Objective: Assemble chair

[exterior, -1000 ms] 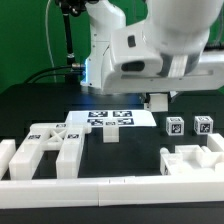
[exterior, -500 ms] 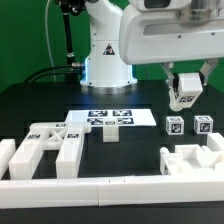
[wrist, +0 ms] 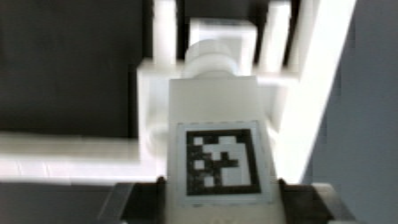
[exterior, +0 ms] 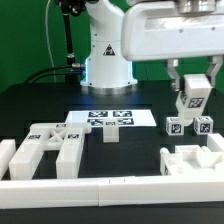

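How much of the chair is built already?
Nothing looks joined yet. The fingers hold one small tagged piece in the air. Left to do: two tagged cubes, a little block and the big frames lie loose.

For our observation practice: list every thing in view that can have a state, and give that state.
gripper: shut on the held leg, above the table.
held leg: lifted, off the table.
second leg: resting on the table, free.
third leg: resting on the table, free.
small block: standing on the table, free.
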Controlling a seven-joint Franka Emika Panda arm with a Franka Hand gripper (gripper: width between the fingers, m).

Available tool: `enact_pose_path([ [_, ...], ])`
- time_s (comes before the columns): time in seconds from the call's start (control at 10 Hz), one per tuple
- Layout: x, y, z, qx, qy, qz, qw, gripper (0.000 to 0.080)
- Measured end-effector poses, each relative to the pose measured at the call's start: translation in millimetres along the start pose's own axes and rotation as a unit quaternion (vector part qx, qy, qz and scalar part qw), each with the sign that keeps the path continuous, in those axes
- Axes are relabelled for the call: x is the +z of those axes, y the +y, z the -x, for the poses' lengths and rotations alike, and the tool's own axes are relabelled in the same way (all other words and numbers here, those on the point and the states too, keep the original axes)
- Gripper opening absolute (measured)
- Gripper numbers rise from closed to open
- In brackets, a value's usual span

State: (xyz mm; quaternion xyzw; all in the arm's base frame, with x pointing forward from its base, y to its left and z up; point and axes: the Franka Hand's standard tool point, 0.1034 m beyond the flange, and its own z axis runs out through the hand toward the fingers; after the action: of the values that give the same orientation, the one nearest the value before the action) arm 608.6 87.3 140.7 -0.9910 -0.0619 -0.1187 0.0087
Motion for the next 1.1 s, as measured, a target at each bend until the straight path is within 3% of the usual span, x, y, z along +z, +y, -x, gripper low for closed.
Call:
enact_pose_path([
  [0.1,-1.4,-3.0,-4.6,-0.006,0.057,0.002,0.998,0.0287],
  [0.2,3.5,5.9,5.9,0.017,0.089,0.001,0.996,0.0287],
  [0.5,6.7,5.2,8.8,0.016,0.099,0.002,0.995,0.0287],
  [0.7,17.3,-7.8,11.8,0.001,0.103,0.001,0.995,0.0287],
  [0.9,19.0,-14.6,6.5,-0.007,0.108,-0.001,0.994,0.0287],
  [1.1,18.1,-14.3,-12.3,-0.017,0.12,0.001,0.993,0.0287],
])
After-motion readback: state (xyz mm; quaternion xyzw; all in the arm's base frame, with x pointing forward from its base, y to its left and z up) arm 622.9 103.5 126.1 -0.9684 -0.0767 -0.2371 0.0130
